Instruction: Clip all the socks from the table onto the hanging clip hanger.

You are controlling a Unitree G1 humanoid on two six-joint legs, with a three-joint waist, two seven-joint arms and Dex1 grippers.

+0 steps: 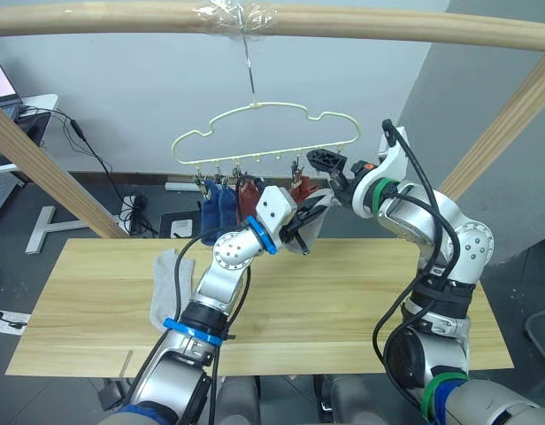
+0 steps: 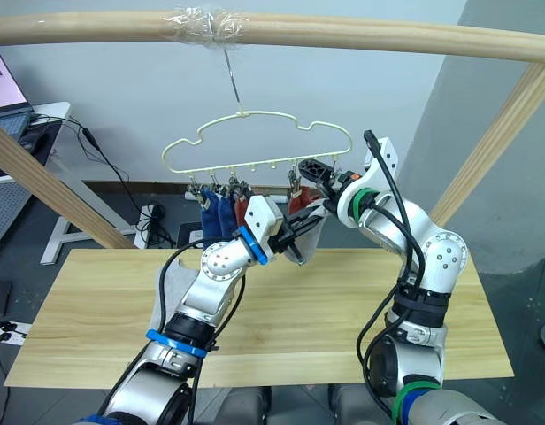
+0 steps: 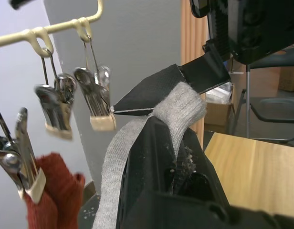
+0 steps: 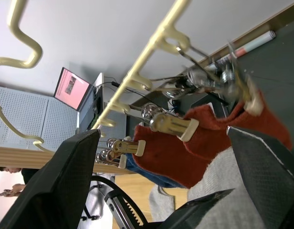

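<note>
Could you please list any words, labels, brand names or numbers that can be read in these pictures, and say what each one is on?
None can be read.
The laptop screen in the background shows a pink picture; any writing on it is too small to read.
The clip hanger, its clips, the socks, the table and both grippers bear no readable marking.

The grey sock is soft ribbed knit cloth, as are the fuzzier rust red socks. The clips are shiny bare metal with pale tips, hanging from the smooth, glossy pale yellow clip hanger. The table is matt, light-grained wood, and the left gripper has matt black plastic fingers speckled with lint.
</note>
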